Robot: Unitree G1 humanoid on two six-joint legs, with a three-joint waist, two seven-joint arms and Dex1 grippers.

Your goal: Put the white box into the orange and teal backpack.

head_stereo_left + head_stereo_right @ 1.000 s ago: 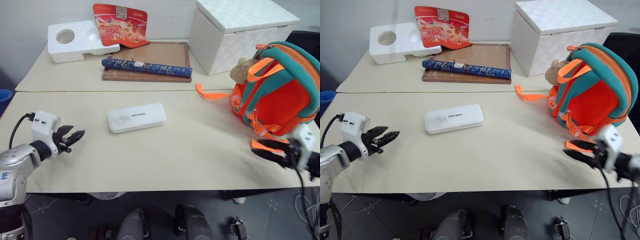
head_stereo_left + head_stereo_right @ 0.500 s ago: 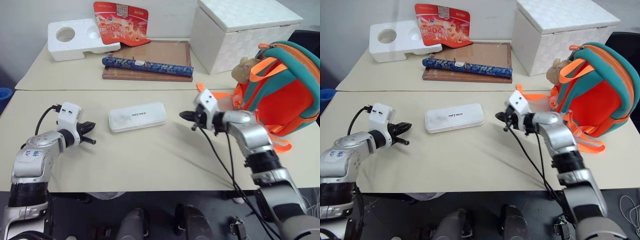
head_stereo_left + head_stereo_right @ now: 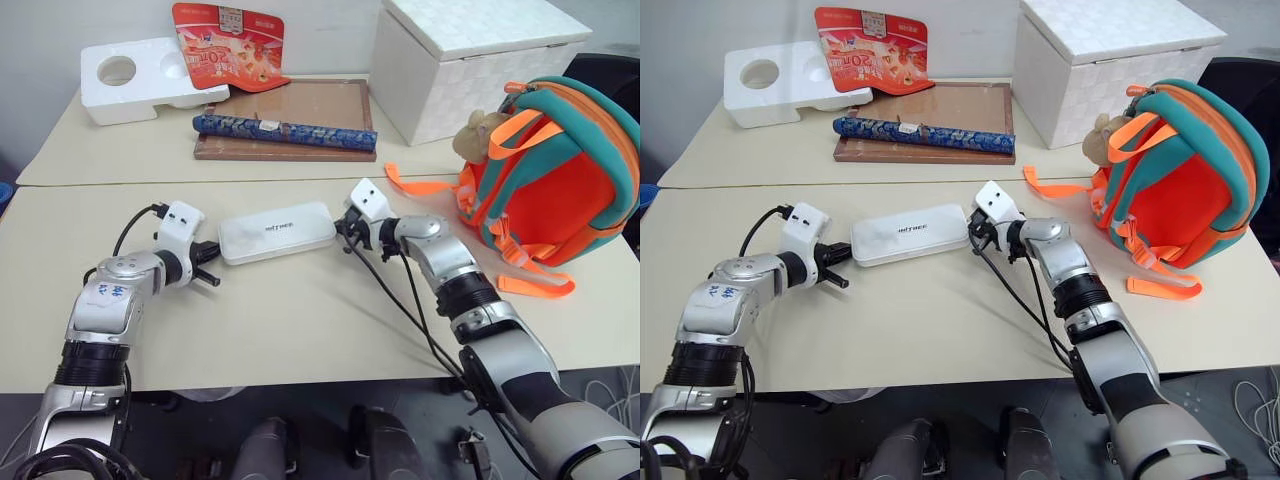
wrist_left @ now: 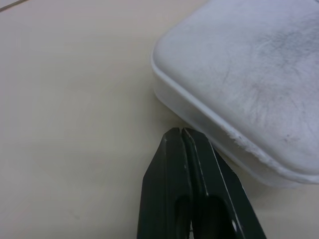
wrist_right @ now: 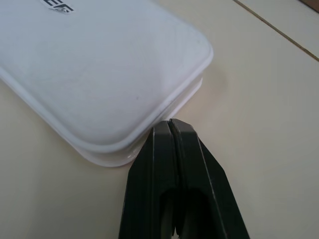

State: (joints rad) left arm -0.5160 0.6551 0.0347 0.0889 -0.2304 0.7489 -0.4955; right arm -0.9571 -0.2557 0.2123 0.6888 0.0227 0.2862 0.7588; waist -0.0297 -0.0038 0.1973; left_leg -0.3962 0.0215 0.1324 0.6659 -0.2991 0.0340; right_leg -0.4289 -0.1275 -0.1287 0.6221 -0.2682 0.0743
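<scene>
White box (image 3: 276, 231) between both closed claws

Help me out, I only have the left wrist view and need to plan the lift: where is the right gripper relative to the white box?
Observer: The right gripper is at the white box's opposite end, the one nearer the orange and teal backpack, fingers shut.
Operator: Is the backpack within easy reach?
Observer: It stands upright on the table's right side, past the right arm.
Operator: Anything behind the box?
Observer: A blue patterned roll lies on a brown board, well apart from the box.
</scene>
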